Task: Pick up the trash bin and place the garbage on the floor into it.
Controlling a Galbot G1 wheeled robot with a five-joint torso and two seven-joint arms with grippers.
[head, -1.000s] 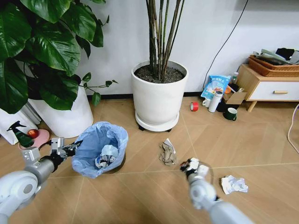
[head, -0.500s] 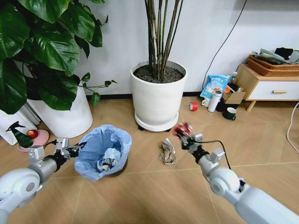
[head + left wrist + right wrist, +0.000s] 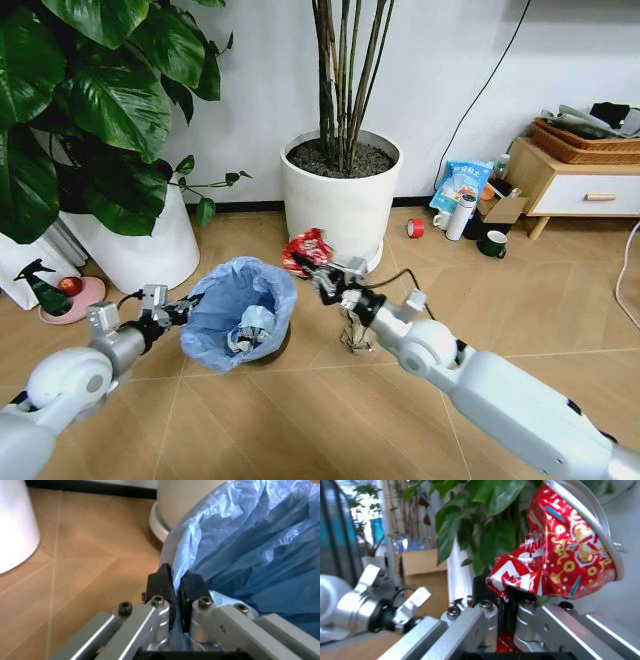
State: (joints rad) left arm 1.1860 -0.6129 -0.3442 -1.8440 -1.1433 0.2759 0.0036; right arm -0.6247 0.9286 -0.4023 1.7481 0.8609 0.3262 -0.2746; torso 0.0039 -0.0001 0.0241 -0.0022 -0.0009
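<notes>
The right pincer (image 3: 318,268) is clamped on a crushed red can (image 3: 306,247), holding it in the air just beside the rim of the trash bin (image 3: 240,315). In the right wrist view the can (image 3: 560,551) is thin, shiny printed metal, crumpled with sharp folds, its silver rim bent oval. It is likely very light, stiff at the creases and a little slippery, so a pinch across a flattened fold looks the surest hold.

The left pincer (image 3: 170,312) is closed on the bin's rim, nipping the light-blue plastic bag (image 3: 250,555) between its black fingertips (image 3: 161,583). The bag is soft, crinkly film and could slide or tear. The bin is small, round and black, probably light, and holds crumpled white litter.

On the floor (image 3: 300,410) of tan herringbone tiles, crumpled brown paper (image 3: 356,335) lies near the bin, partly behind the right arm.
</notes>
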